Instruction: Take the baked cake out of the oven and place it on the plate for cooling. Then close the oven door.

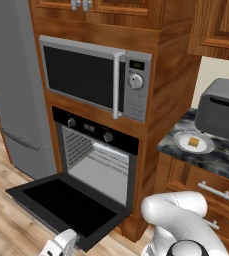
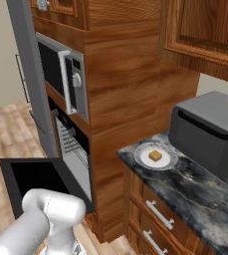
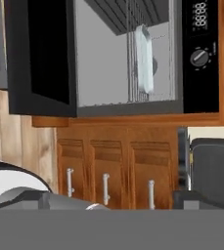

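1. One dark marbled counter (image 1: 221, 161), at 3 o'clock in the left base view; wooden drawers with silver bar handles beneath.
2. One plate (image 1: 204, 146), round and white-grey, on that counter just in front of the grey toaster box (image 1: 221, 111).
3. One baked cake (image 1: 193, 142), small golden-tan block, resting on the plate near its middle; also seen at 3 o'clock of centre in the right base view (image 2: 156, 155).
4. One oven (image 1: 96, 131), black, built into a tall wooden column; two round knobs and a small display on its top band, wire racks and a pale grey cavity inside.
5. One oven door (image 1: 66, 204), dropped fully open and lying flat, dark glass upward, at 7 o'clock in the left base view.
6. One silver microwave (image 1: 93, 77), directly above the oven, door shut, vertical handle at its right side.
7. One grey refrigerator (image 1: 11, 85), at 9 o'clock, touching the column's left side.
8. Light wooden plank floor (image 1: 6, 225) below; wooden wall cabinets (image 1: 218, 27) at 1 o'clock.
9. One pale baking tray (image 3: 144, 58), on a rack inside the oven, seen edge-on in the rolled hand view.
10. Gripper (image 1: 61, 246), cut off by the bottom edge at 7 o'clock in the left base view, just past the door's front edge; fingertips hidden, jaws spread about as wide as they go, nothing seen between them.
11. Oven door's handle: not made out.
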